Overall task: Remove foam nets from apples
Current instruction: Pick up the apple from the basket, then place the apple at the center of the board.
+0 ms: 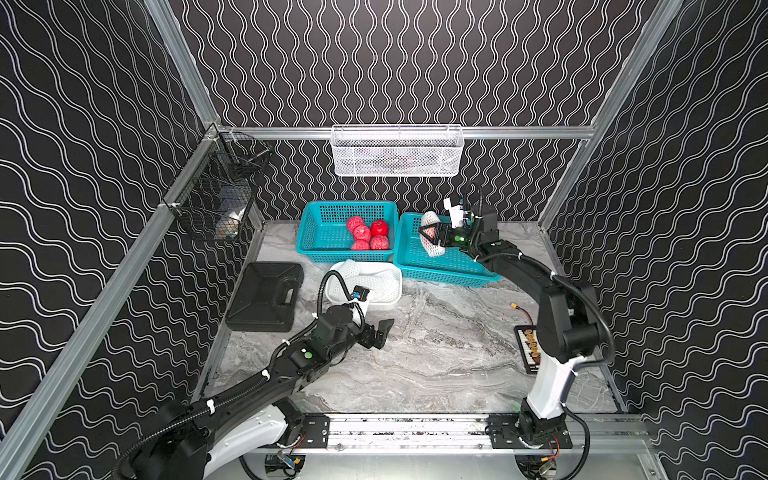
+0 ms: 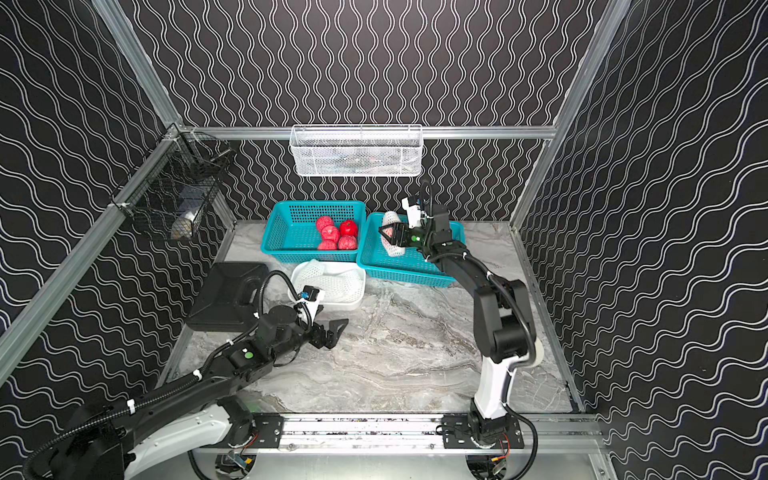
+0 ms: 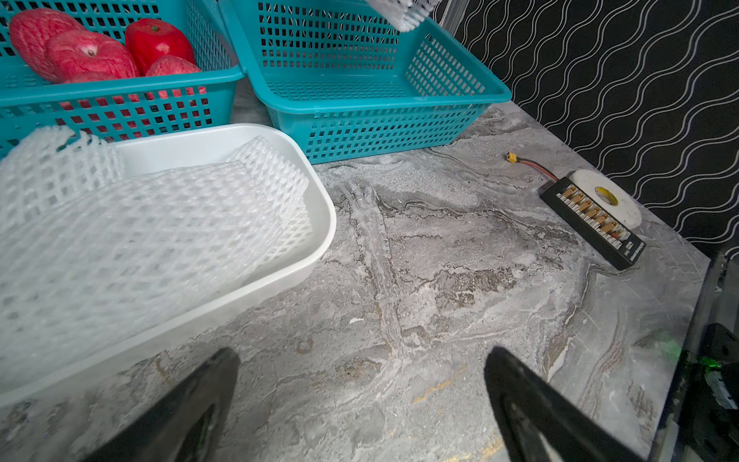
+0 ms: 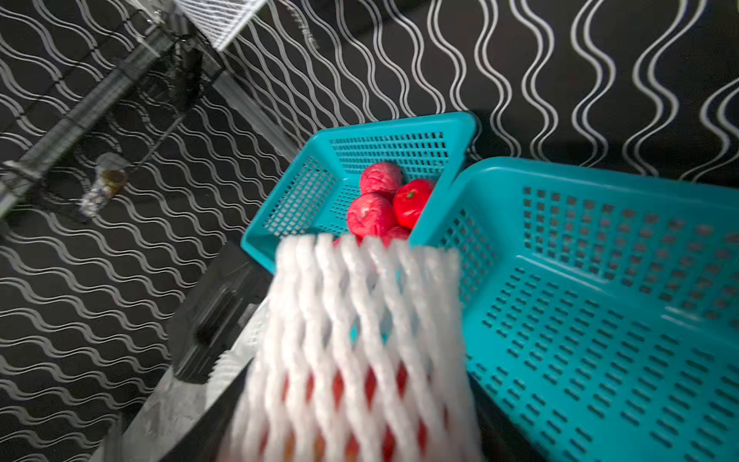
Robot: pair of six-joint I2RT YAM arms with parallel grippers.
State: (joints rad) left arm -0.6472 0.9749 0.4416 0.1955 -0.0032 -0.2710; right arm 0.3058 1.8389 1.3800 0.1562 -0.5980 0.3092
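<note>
1. Right pincer [image 1: 428,237]: closed around a white diamond-mesh foam net [image 4: 360,320] with a red apple [image 4: 340,388] inside, its skin seen through the holes. The pair is held clear above the otherwise empty teal slotted plastic basket [image 1: 440,270], presumably so that the sleeve's free end can be reached.
2. Left pincer [image 3: 362,360]: spread wide and empty, low over the grey marbled desk [image 1: 436,353], just beside the white smooth plastic tub [image 3: 320,240]. It is judged to be placed for pulling the net.
3. Stripped foam nets [image 3: 140,240] are laid flat in the tub, apart from the fruit.
4. Five bare red apples [image 1: 370,235] are gathered in the second teal basket [image 1: 307,237], which stands beside the first.
</note>
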